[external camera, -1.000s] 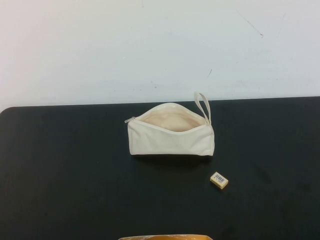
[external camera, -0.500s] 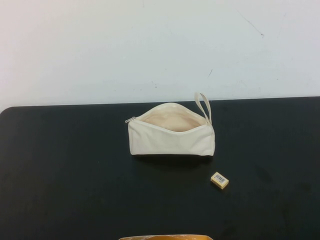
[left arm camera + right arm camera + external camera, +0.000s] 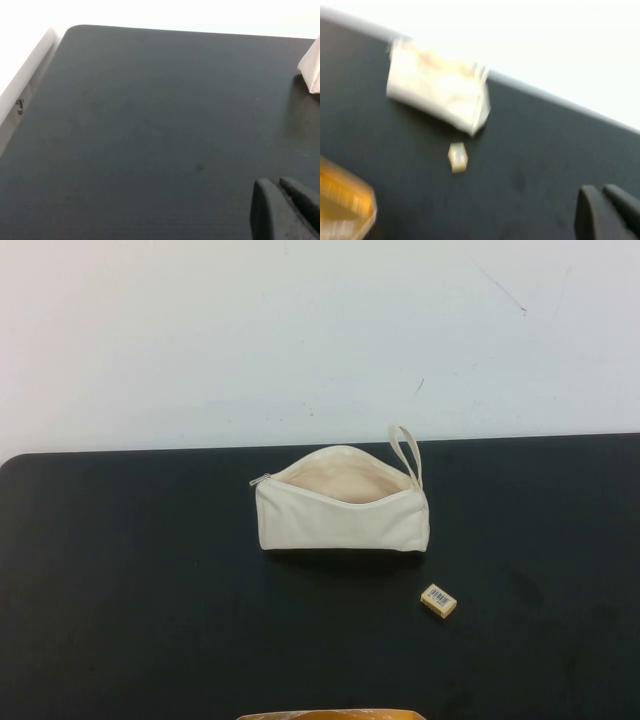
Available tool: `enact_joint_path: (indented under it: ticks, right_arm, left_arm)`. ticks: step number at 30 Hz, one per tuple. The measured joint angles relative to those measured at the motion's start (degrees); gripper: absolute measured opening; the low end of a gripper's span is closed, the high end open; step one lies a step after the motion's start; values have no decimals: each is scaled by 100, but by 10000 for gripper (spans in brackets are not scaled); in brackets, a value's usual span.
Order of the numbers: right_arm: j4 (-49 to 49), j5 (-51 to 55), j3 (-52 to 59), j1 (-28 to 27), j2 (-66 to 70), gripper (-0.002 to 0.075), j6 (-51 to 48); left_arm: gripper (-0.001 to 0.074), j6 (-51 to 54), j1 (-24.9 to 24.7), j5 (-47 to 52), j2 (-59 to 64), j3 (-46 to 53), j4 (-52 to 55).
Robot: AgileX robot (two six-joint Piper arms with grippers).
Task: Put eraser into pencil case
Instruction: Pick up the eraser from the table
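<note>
1. Nothing on the table [image 3: 130,590] has shifted since the earlier frames: the pencil case and eraser lie where they lay before, and neither arm has come into the high view.
2. The pencil case [image 3: 342,508] sits near the middle of the table, closer to the far edge than to the near one. Its zip is open, showing a pale lining, and its loop strap [image 3: 406,452] stands up at its right end.
3. The eraser [image 3: 439,600] lies flat on the table, off the near right corner of the pencil case and apart from it, with its barcode label facing up.
4. The left gripper [image 3: 287,210] shows only in its own wrist view, which looks across bare table to the far left corner, with an end of the pencil case [image 3: 312,67] just visible. Its dark fingertips lie close together with only a thin seam between them.
5. The right gripper [image 3: 610,210] shows only in its own wrist view, above the table, well apart from the eraser [image 3: 457,156] and the pencil case [image 3: 437,90]. Its fingertips are also close together, holding nothing.
6. An orange-yellow object [image 3: 330,714] pokes in at the middle of the near table edge; I cannot tell what it is.
</note>
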Motion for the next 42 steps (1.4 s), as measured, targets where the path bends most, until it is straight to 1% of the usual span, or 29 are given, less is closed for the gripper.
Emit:
enact_joint_path:
  ticks: [2,6,10,12,16,21,23,26,31,37,39,40,42]
  right_arm:
    - [-266,704,-684,0,732,-1,-151]
    - [-308,1719,-1610,0,2091,-1,-310]
    - [-268,2272,-2330,47,3250,-1,-389]
    - [-353,2392,-2687,226,3731,-1,-389]
    - [-888,2543,-3379,897,4700,-1,-127]
    - [-2089,2691,-4246,1818,5840,-1,613]
    - [-2540,2748,-4567,2134,6305,-1,1056]
    - [-2925,2773,-4912,2513,6927,-1,1511]
    - [-3058,2794,-5250,2961,7757,-1,1801]
    - [-3116,2671,-5308,3030,8652,2,1842]
    - [-3142,2606,-5308,3030,8863,31,1823]
    - [-3142,2547,-5318,3030,8961,63,1796]
    - [-3080,2430,-5362,3030,9114,162,1770]
  left_arm:
    - [-3,0,0,0,0,0,0]
    - [-3,0,0,0,0,0,0]
    - [-3,0,0,0,0,0,0]
    - [-3,0,0,10,0,0,0]
    - [-3,0,0,10,0,0,0]
    - [-3,0,0,10,0,0,0]
    - [-3,0,0,10,0,0,0]
    - [-3,0,0,10,0,0,0]
    - [-3,0,0,10,0,0,0]
    - [-3,0,0,10,0,0,0]
    - [-3,0,0,10,0,0,0]
    - [-3,0,0,10,0,0,0]
    - [-3,0,0,10,0,0,0]
